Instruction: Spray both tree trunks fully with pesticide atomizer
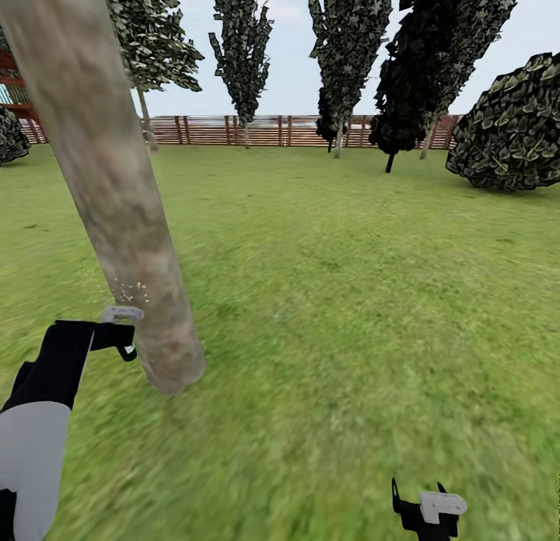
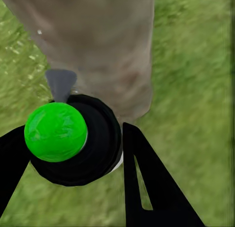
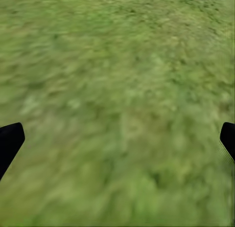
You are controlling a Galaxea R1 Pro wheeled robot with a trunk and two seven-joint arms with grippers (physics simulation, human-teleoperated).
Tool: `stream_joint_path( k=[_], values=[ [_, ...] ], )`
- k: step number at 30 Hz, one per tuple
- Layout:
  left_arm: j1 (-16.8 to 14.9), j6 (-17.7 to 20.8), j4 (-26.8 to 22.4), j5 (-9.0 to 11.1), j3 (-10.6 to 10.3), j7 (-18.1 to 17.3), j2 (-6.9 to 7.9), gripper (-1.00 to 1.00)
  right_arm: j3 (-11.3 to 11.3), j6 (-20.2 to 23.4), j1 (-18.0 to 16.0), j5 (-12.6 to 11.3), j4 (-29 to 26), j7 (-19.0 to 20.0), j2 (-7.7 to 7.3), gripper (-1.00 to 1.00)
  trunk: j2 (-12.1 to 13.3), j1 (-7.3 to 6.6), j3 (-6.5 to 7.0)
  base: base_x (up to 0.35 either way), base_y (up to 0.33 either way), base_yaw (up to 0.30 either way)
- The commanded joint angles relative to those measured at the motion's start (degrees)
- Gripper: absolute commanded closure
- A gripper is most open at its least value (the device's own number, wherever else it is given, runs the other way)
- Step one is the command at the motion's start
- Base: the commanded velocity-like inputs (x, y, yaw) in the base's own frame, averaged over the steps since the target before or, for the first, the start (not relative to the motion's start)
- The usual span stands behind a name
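A thick, mottled grey-brown tree trunk [image 1: 117, 199] leans up from the grass at the left. My left gripper [image 1: 117, 337] is shut on the pesticide atomizer [image 1: 120, 315], held right beside the trunk's lower part. In the left wrist view the atomizer [image 2: 93, 153] is a dark cylinder between the black fingers [image 2: 147, 178], with a green dot [image 2: 55, 131] on top and a grey nozzle [image 2: 60, 84] pointing at the trunk [image 2: 98, 41]. A few white specks [image 1: 131, 288] dot the bark just above the cap. My right gripper [image 1: 424, 506] is open and low over the grass, with its fingertips [image 3: 10, 139] wide apart.
Grass [image 1: 350, 292] stretches to a brown slatted fence [image 1: 233, 129] at the back. Several tall dark-leaved trees [image 1: 241, 51] stand before the fence. A broad dark shrub [image 1: 513, 129] is at the right, another [image 1: 12, 137] at the far left.
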Motion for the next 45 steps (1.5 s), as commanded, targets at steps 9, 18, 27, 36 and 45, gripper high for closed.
stream_joint_path(
  k=[9, 18, 27, 36, 45],
  values=[
    [2.36, 0.08, 0.17, -0.22, -0.10, 0.72, -0.86, 1.00, 0.00, 0.00, 0.00, -0.02, 0.00, 0.03, 0.17, -1.00, 0.00, 0.00, 0.00, 0.215, -0.172, 0.171],
    [8.88, -0.34, 1.04, -0.01, -0.21, 4.78, -2.58, 1.00, 0.00, 0.00, 0.00, 0.07, 0.00, 0.07, 0.18, -1.00, 0.00, 0.00, 0.00, 0.041, -0.008, 0.055],
    [8.97, -0.38, 1.57, -0.25, 0.42, 4.74, -1.96, 1.00, 0.00, 0.00, 0.00, 0.07, 0.09, 0.09, 0.18, -1.00, 0.00, 0.00, 0.00, 0.095, 0.112, 0.000],
    [9.04, -2.93, 8.13, 0.38, 0.03, 4.82, -3.83, 1.00, 0.01, 0.00, 0.00, 0.07, 0.09, 0.16, 0.18, -1.00, 0.00, 0.00, 0.00, 0.121, 0.140, 0.000],
    [9.03, -10.86, 12.41, 0.09, 4.01, 4.79, -0.50, 1.00, 0.04, 0.00, 0.00, 0.07, 0.09, 0.16, 0.22, -1.00, 0.00, 0.00, 0.00, 0.000, 0.001, 0.000]
  ],
)
